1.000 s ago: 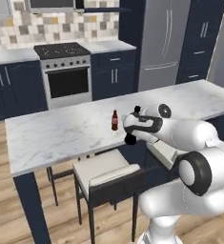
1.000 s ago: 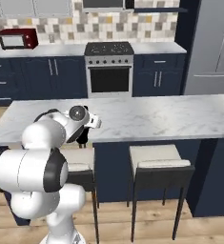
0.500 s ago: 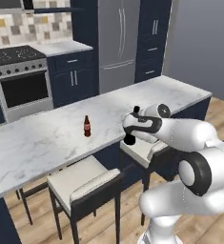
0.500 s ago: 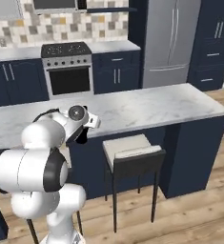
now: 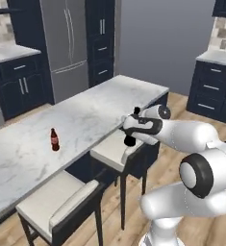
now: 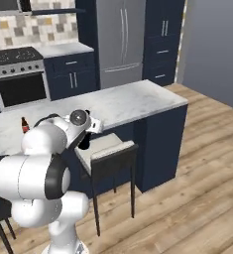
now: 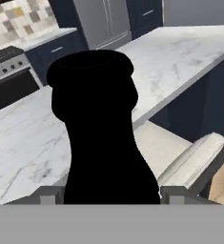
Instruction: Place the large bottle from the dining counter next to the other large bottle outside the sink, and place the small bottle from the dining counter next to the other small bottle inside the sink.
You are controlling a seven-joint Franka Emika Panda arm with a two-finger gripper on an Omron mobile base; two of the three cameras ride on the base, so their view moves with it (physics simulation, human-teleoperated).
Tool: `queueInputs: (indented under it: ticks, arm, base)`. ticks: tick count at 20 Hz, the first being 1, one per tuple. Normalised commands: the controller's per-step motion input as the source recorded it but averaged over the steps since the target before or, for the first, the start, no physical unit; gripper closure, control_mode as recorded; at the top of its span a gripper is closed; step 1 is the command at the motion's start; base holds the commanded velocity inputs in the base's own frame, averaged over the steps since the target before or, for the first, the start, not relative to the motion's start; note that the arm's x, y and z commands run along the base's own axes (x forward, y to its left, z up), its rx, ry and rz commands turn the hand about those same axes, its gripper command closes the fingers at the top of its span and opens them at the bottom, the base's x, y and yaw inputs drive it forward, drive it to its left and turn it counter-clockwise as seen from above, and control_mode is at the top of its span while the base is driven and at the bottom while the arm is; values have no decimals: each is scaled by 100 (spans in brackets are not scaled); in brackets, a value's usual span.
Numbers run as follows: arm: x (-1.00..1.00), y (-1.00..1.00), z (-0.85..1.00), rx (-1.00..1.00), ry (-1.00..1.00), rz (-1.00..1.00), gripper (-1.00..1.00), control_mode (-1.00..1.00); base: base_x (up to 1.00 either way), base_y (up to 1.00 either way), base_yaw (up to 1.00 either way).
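Just off the near edge of the counter (image 5: 85,120), above a white-cushioned stool (image 5: 115,150), the gripper (image 5: 131,129) holds the large bottle (image 7: 100,128). In the hand view its black neck and cap rise right between the two fingers (image 7: 46,194), one on each side of the body. From the left base view only the bottle's dark cap (image 5: 136,111) and dark base (image 5: 130,141) stick out above and below the hand; from the right base view the gripper (image 6: 88,135) sits by the counter's front edge (image 6: 123,116), over the stool (image 6: 104,149). The small bottle (image 5: 54,140) stands upright on the marble, well apart from the gripper, to its left; in the right base view it shows at the far left of the counter (image 6: 25,125). A second stool (image 5: 52,199) stands below that part of the counter.
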Motion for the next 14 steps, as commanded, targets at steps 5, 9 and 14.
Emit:
queueInputs:
  ticks: [5, 9, 14]
  arm:
    - [0, 0, 0, 0, 0, 0, 100, 100]
    - [0, 0, 0, 0, 0, 0, 100, 100]
    - [0, 0, 0, 0, 0, 0, 100, 100]
  base:
    - [14, 0, -47]
    - [18, 0, -50]
    - [33, 0, -50]
